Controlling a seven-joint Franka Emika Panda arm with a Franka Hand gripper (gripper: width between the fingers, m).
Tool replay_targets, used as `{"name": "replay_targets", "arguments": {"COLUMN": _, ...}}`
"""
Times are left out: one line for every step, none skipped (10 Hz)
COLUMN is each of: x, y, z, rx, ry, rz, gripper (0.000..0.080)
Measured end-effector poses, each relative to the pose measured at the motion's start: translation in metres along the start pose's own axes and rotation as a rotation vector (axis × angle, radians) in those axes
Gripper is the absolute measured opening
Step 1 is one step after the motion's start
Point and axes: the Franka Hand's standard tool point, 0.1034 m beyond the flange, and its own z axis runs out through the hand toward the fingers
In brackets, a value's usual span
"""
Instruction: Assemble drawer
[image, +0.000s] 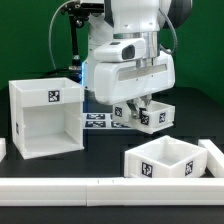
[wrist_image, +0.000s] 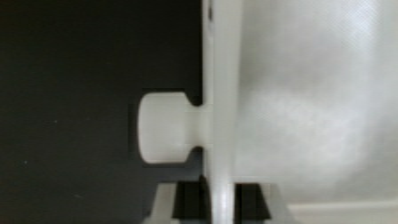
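Note:
The large white cube housing (image: 44, 118) stands open at the exterior view's left, a tag on its side. One small white box tray (image: 165, 159) rests on the table at the front right. My gripper (image: 141, 105) is shut on the wall of the second box tray (image: 153, 117) and holds it just above the black table, behind the first tray. In the wrist view the held tray's white wall (wrist_image: 228, 110) runs between my fingers (wrist_image: 182, 200), with its round knob (wrist_image: 169, 127) sticking out to one side.
The marker board (image: 98, 120) lies on the table between the housing and the held tray. A white rail (image: 110, 184) runs along the front edge, and a white block (image: 214, 152) sits at the far right. A black stand rises at the back.

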Motion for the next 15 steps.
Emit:
{"name": "replay_targets", "arguments": {"x": -0.004, "y": -0.002, "z": 0.002, "rx": 0.001, "ry": 0.000, "rz": 0.063, "gripper": 0.0038}}
{"name": "replay_targets", "arguments": {"x": 0.000, "y": -0.003, "z": -0.003, "rx": -0.005, "ry": 0.008, "rz": 0.112, "gripper": 0.0038}}
{"name": "replay_targets", "arguments": {"x": -0.001, "y": -0.003, "z": -0.002, "rx": -0.003, "ry": 0.006, "rz": 0.138, "gripper": 0.0038}}
{"name": "replay_targets", "arguments": {"x": -0.003, "y": -0.002, "z": 0.000, "rx": -0.001, "ry": 0.004, "rz": 0.166, "gripper": 0.0038}}
{"name": "replay_targets", "arguments": {"x": -0.004, "y": 0.000, "z": 0.000, "rx": -0.001, "ry": 0.004, "rz": 0.170, "gripper": 0.0038}}
{"name": "replay_targets", "arguments": {"x": -0.004, "y": 0.006, "z": 0.000, "rx": -0.016, "ry": 0.021, "rz": 0.118, "gripper": 0.0038}}
{"name": "replay_targets", "arguments": {"x": -0.004, "y": 0.006, "z": 0.001, "rx": -0.016, "ry": 0.022, "rz": 0.123, "gripper": 0.0038}}
{"name": "replay_targets", "arguments": {"x": -0.004, "y": 0.006, "z": 0.001, "rx": -0.016, "ry": 0.022, "rz": 0.123, "gripper": 0.0038}}
{"name": "replay_targets", "arguments": {"x": -0.004, "y": 0.006, "z": 0.001, "rx": -0.016, "ry": 0.022, "rz": 0.123, "gripper": 0.0129}}
{"name": "replay_targets", "arguments": {"x": -0.003, "y": 0.005, "z": 0.001, "rx": -0.015, "ry": 0.024, "rz": 0.164, "gripper": 0.0325}}
{"name": "replay_targets", "arguments": {"x": 0.002, "y": 0.003, "z": -0.001, "rx": -0.016, "ry": 0.029, "rz": 0.229, "gripper": 0.0325}}
{"name": "replay_targets", "arguments": {"x": 0.012, "y": -0.002, "z": -0.005, "rx": -0.018, "ry": 0.041, "rz": 0.317, "gripper": 0.0525}}
{"name": "replay_targets", "arguments": {"x": 0.023, "y": -0.005, "z": -0.012, "rx": 0.004, "ry": 0.016, "rz": 0.343, "gripper": 0.0525}}
{"name": "replay_targets", "arguments": {"x": 0.044, "y": 0.004, "z": -0.023, "rx": 0.017, "ry": 0.012, "rz": 0.329, "gripper": 0.0610}}
{"name": "replay_targets", "arguments": {"x": 0.058, "y": 0.017, "z": -0.027, "rx": 0.027, "ry": 0.012, "rz": 0.327, "gripper": 0.0644}}
